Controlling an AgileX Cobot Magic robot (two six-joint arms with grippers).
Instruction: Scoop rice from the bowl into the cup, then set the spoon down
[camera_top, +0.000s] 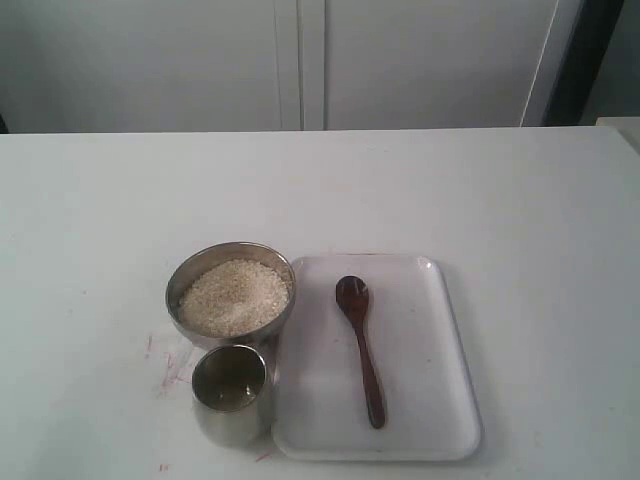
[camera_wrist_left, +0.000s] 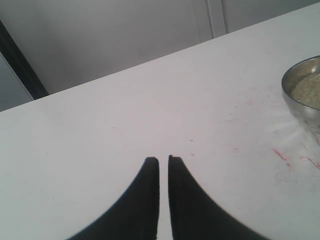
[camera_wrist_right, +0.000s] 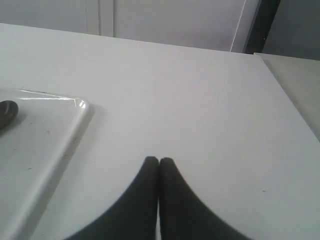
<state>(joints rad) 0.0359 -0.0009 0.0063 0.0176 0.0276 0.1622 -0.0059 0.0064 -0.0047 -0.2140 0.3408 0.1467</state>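
The left claw (camera_wrist_left: 163, 160) hangs empty over the surface (camera_top: 90, 230), its fingers all but touching. The bowl (camera_top: 173, 290), heaped with loose rice (camera_top: 234, 296), sits close against the cup (camera_top: 231, 420). On the tray (camera_top: 430, 380) just beside them lies the spoon (camera_top: 361, 348), probably light, stiff and smooth. It lies flat, so it is best pinched mid-handle. The right claw (camera_wrist_right: 159, 161) is closed, holding nothing.
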